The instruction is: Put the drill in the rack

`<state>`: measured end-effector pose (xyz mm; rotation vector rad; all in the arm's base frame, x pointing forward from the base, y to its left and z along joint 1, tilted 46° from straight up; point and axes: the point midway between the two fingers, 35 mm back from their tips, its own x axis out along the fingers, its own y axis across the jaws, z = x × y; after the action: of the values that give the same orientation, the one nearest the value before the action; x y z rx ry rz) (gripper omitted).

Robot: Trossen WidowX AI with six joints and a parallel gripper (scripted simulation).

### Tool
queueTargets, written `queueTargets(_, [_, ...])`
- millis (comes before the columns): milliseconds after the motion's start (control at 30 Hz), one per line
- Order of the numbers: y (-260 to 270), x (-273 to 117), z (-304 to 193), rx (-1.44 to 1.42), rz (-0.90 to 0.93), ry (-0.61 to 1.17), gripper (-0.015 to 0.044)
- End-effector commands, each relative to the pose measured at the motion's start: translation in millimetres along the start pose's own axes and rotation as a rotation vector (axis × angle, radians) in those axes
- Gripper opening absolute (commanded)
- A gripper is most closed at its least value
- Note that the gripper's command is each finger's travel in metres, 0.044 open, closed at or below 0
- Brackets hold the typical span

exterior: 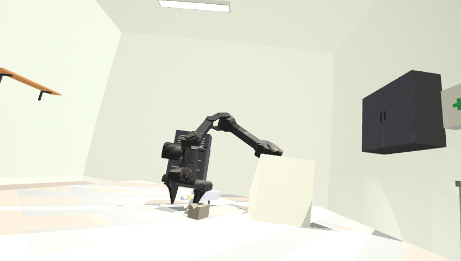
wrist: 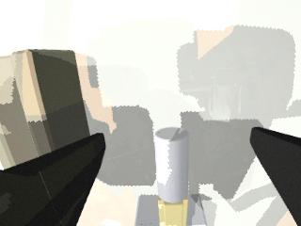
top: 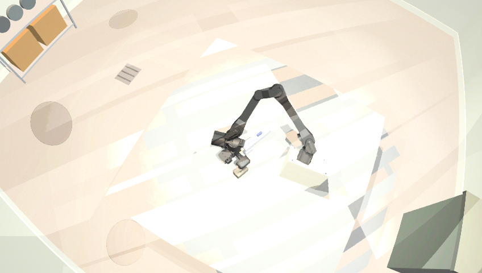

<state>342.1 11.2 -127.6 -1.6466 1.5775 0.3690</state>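
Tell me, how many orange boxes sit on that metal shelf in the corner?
2. In the top view, one orange box sits nearer the grey cans, the other right beside it on the metal shelf. More may be hidden underneath.

Drill [wrist: 172,179] cut off below; both fingers run off frame
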Motion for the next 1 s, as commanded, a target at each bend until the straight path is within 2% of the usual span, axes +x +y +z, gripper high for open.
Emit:
queueTargets(0, [1.4, 1.0, -2.7, -0.006, 0.001, 0.005, 0.0440])
queueTargets(967, [4.2, 3.7, -9.8, -0.007, 0.001, 0.005, 0.0440])
